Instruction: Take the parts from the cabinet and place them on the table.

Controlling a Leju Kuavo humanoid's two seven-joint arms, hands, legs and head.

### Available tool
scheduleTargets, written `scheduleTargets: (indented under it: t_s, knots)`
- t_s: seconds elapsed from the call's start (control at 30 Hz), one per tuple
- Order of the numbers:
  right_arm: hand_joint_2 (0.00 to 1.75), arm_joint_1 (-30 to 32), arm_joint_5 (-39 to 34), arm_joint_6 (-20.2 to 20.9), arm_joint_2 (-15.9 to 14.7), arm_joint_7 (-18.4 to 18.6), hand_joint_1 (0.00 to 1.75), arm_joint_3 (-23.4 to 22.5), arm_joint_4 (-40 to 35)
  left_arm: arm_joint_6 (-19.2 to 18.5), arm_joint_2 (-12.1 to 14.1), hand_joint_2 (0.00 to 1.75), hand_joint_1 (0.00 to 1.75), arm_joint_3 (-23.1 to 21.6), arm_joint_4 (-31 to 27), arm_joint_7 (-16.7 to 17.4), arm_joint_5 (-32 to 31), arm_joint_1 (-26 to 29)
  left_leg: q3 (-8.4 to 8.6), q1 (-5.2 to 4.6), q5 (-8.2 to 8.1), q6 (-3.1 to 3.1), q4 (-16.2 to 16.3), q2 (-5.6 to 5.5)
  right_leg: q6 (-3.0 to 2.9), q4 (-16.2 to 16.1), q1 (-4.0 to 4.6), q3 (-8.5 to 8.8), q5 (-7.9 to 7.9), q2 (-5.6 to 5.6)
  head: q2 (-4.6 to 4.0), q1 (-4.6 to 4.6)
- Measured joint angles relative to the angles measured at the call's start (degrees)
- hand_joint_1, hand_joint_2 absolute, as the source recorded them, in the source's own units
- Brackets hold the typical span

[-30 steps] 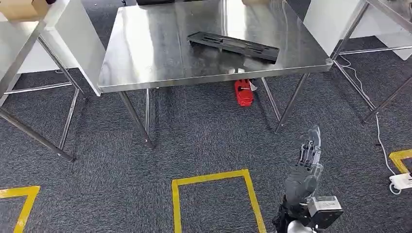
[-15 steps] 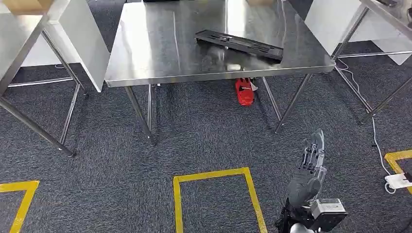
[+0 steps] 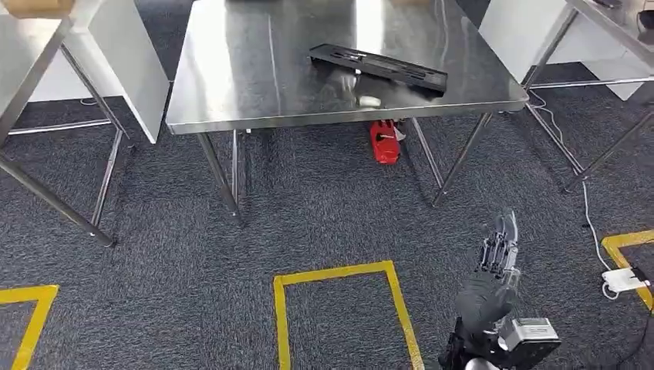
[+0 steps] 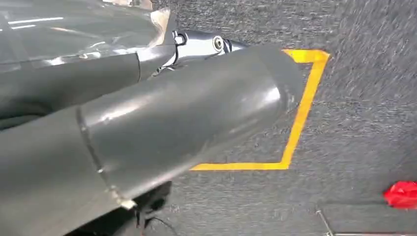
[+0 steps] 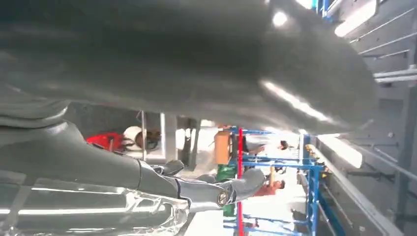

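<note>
A long black slotted part [image 3: 378,68] lies flat on the steel table [image 3: 254,85], towards its right front corner. My right hand [image 3: 493,270] hangs low over the carpet, well short of the table, with its fingers stretched out and nothing in them. In the right wrist view the right hand [image 5: 172,73] is a big grey blur with empty fingers. My left hand [image 4: 147,113] hangs over the carpet, its thick thumb and a finger extended and holding nothing.
A red object [image 3: 384,141] lies on the floor under the table. Yellow tape [image 3: 339,308] marks a square on the grey carpet in front. Other steel tables stand at the left [image 3: 46,46] and right [image 3: 586,46]. A white power strip [image 3: 623,279] lies at the right.
The whole picture has shifted a little, so the camera has moved. My right hand sits slightly lower in the picture, still with straight, empty fingers. The black part lies where it did on the table.
</note>
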Motion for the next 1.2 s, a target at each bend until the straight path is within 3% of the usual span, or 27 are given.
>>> scheduleTargets:
  t_s: [0.03,0.1,0.13,0.17,0.23,0.3,0.33,0.37,0.4,0.47,0.5,0.53,0.6,0.63,0.67,0.7,0.8,0.83,0.87,0.9,0.97,1.0,1.03,1.07,1.13,1.17,1.2]
  knots:
    - [0.00,0.1,-0.1,0.0,0.0,0.1,0.00,0.0,0.1,0.0,0.0,0.00,0.00,0.0,0.0,0.0,0.1,0.0,-0.09,0.03,0.07,-0.12,0.0,0.42,0.39,-0.5,-0.09,0.65,0.29,-0.03,0.00,0.00]
    - [0.00,0.1,-0.2,0.1,0.0,0.3,0.00,0.0,0.2,0.0,0.0,0.00,0.00,0.0,0.0,0.0,0.1,0.0,-0.12,0.24,0.14,-0.43,0.1,1.37,1.51,-9.0,-0.42,5.89,3.24,-0.57,0.00,0.00]
    - [0.00,0.0,-0.3,0.1,0.0,0.3,0.00,0.0,0.2,0.0,-0.1,0.00,0.00,0.0,0.0,0.0,0.1,0.0,-0.11,0.40,0.06,-0.78,0.3,1.76,2.01,-14.9,-0.60,9.28,5.00,-1.91,0.00,0.00]
    - [0.00,-0.2,-0.3,0.1,0.0,0.3,0.00,0.0,0.2,0.0,0.0,0.00,0.00,0.0,0.0,0.0,0.1,0.0,-0.14,0.24,-0.06,-1.31,0.6,2.20,1.78,-18.6,-0.47,10.92,4.93,-4.06,0.00,0.11]
    - [0.00,-0.3,-0.3,0.2,0.0,0.4,0.00,-0.1,0.2,-0.1,0.0,0.00,0.00,0.0,0.0,-0.1,0.2,0.0,-0.13,-0.09,-0.22,-2.06,0.8,2.78,0.38,-18.4,0.23,10.90,5.55,-2.54,0.00,0.02]
    - [0.00,-0.2,-0.3,0.2,0.0,0.4,0.00,-0.2,0.3,-0.3,0.0,0.00,0.00,0.0,0.0,-0.1,0.2,0.0,0.06,0.07,-0.10,-2.34,0.7,3.61,-0.24,-18.3,0.27,10.13,5.70,-1.61,0.00,0.04]
    - [0.00,-0.2,-0.3,0.3,0.0,0.4,0.00,-0.2,0.3,-0.3,0.0,0.00,0.00,0.0,0.0,-0.1,0.2,0.0,-0.17,0.48,-0.47,-2.87,0.9,3.17,-0.84,-18.4,-0.43,10.72,5.99,-1.04,0.00,0.00]
    - [0.00,-0.3,-0.3,0.3,0.0,0.4,0.00,-0.2,0.3,-0.3,0.1,0.00,0.00,0.0,0.0,-0.1,0.2,-0.1,-0.61,0.75,-2.04,-3.49,2.3,0.56,-1.32,-18.4,-0.45,10.53,6.26,-0.63,0.00,-0.02]
    - [0.00,-0.4,-0.3,0.3,0.1,0.5,0.00,-0.3,0.3,-0.4,0.1,0.00,0.00,0.0,0.0,-0.1,0.3,0.0,-2.07,0.76,-4.87,-3.64,6.0,-1.25,-1.78,-18.4,-0.37,10.32,6.51,-0.18,0.00,-0.04]
    - [0.00,-0.4,-0.3,0.4,0.3,0.5,0.00,-0.3,0.4,-0.4,0.1,0.00,0.00,0.0,0.0,-0.2,0.3,0.2,-6.08,0.77,-9.60,-3.77,15.6,-2.21,-2.17,-18.3,-0.09,9.86,6.77,0.91,0.00,-0.09]
    - [0.00,-0.4,-0.3,0.5,0.3,0.5,0.00,-0.3,0.6,-0.4,0.1,0.00,0.00,0.0,0.0,-0.1,0.3,0.3,-7.51,0.77,-10.62,-3.68,18.9,-2.23,-2.29,-18.3,0.05,9.71,6.87,1.54,0.00,-0.09]
    - [0.00,-0.3,-0.3,0.5,0.3,0.5,0.00,-0.3,0.7,-0.4,0.1,0.00,0.00,0.0,0.1,-0.2,0.3,0.4,-7.66,0.77,-10.15,-3.49,19.5,-2.24,-2.35,-18.3,0.18,9.68,6.92,2.24,0.00,-0.07]
    - [0.00,-0.3,-0.3,0.6,0.3,0.5,0.00,-0.3,0.7,-0.4,0.1,0.00,0.00,0.0,0.1,-0.2,0.3,0.4,-3.83,0.75,-5.71,-2.79,12.4,-2.69,-2.32,-18.3,0.43,9.85,6.96,3.79,0.00,-0.07]
    - [0.00,-0.4,-0.3,0.6,0.3,0.5,0.00,-0.3,0.7,-0.4,0.1,0.00,0.00,0.0,0.1,-0.1,0.2,0.4,-0.81,0.73,-3.03,-2.24,6.6,-3.93,-2.29,-18.3,0.53,10.00,6.99,4.55,0.00,-0.09]
    - [0.00,-0.4,-0.3,0.6,0.3,0.5,0.00,-0.3,0.7,-0.3,0.3,0.00,0.00,0.0,0.1,-0.2,0.3,0.4,1.36,0.73,-1.67,-1.53,2.2,-7.53,-2.24,-18.3,0.29,10.00,7.04,5.13,0.00,-0.02]
    - [0.00,-0.5,-0.3,0.6,0.3,0.5,0.00,-0.4,0.8,-0.4,0.5,0.00,0.00,0.0,0.1,-0.2,0.2,0.4,1.92,0.93,-2.19,-1.15,1.2,-9.32,-1.90,-18.1,0.89,9.67,7.20,5.57,0.00,0.15]
    - [0.00,-0.6,-0.3,0.7,0.5,0.5,0.00,-0.4,0.9,-0.4,0.4,0.00,0.00,0.0,0.1,-0.2,0.3,0.5,1.87,0.29,-1.99,-1.22,0.9,-7.14,-0.82,-18.4,-0.06,8.77,7.89,7.97,0.00,-0.24]
    - [0.00,-0.6,-0.3,0.7,0.5,0.5,0.00,-0.4,0.8,-0.4,0.3,0.00,0.00,0.0,0.1,-0.2,0.2,0.5,2.17,0.77,-1.41,-1.02,-0.1,-6.07,-0.41,-18.4,0.86,7.81,8.06,8.47,0.00,-0.13]
    - [0.00,-0.5,-0.3,0.7,0.4,0.5,0.00,-0.4,0.9,-0.4,0.3,0.00,0.00,0.0,0.1,-0.2,0.3,0.4,2.33,0.88,-0.98,-1.09,-0.6,-5.03,-0.57,-17.1,0.60,7.63,7.32,4.99,0.00,-0.18]
    - [0.00,-0.8,-0.3,0.7,0.4,0.5,0.00,-0.4,0.9,-0.4,0.2,0.00,0.00,0.0,0.1,-0.2,0.3,0.4,2.26,0.91,-0.99,-0.74,-0.8,-4.25,-0.80,-14.5,0.82,6.25,5.60,2.34,0.00,0.15]
    - [0.00,-0.8,-0.3,0.7,0.4,0.5,0.00,-0.4,1.0,-0.4,0.2,0.00,0.00,0.0,0.2,-0.1,0.3,0.5,2.12,0.80,-0.99,-0.73,-0.7,-2.04,-0.82,-5.2,0.39,1.76,1.52,0.78,0.00,0.48]
    - [0.00,-0.7,-0.4,0.7,0.4,0.5,0.00,-0.4,1.1,-0.4,0.2,0.00,0.00,0.0,0.2,-0.1,0.3,0.6,1.96,0.74,-0.99,-0.73,-0.7,-1.05,-0.52,-1.3,0.27,0.00,0.30,0.66,0.00,0.52]
    - [0.00,-0.6,-0.2,0.6,0.3,0.5,0.00,-0.4,1.2,-0.3,0.2,0.00,0.00,0.1,0.2,-0.1,0.5,0.6,1.89,0.75,-0.98,-0.75,-0.7,-0.12,0.02,0.0,0.10,-0.38,0.22,0.56,0.00,0.57]
    - [0.00,-0.5,0.2,0.2,0.3,0.5,0.00,-0.4,1.4,-0.3,0.2,0.00,0.00,0.0,0.2,-0.1,0.6,0.6,1.87,0.77,-1.01,-0.80,-0.7,0.74,0.65,-1.7,-0.18,0.71,1.04,0.34,0.00,0.54]
    - [0.00,-0.6,0.9,-0.3,0.3,0.5,0.00,-0.4,1.5,-0.3,0.2,0.00,0.00,0.1,0.2,-0.2,0.7,0.6,2.03,0.91,-1.17,-1.09,-0.5,2.10,2.01,-11.7,-0.74,6.49,4.67,-0.85,0.00,0.54]
    - [0.00,-0.6,1.0,-0.3,0.4,0.5,0.00,-0.4,1.5,-0.3,0.2,0.00,0.00,0.1,0.2,-0.2,0.7,0.6,2.12,0.80,-1.41,-1.54,-0.1,2.68,2.44,-18.1,-0.95,10.16,6.34,-3.86,0.00,0.59]
    - [0.00,-0.7,1.3,-0.5,0.4,0.6,0.00,-0.4,1.7,-0.3,0.3,0.00,0.00,0.1,0.2,-0.2,0.7,0.6,2.09,0.40,-1.68,-2.00,0.0,3.08,1.79,-18.2,-0.27,10.16,6.15,-5.03,0.00,0.52]
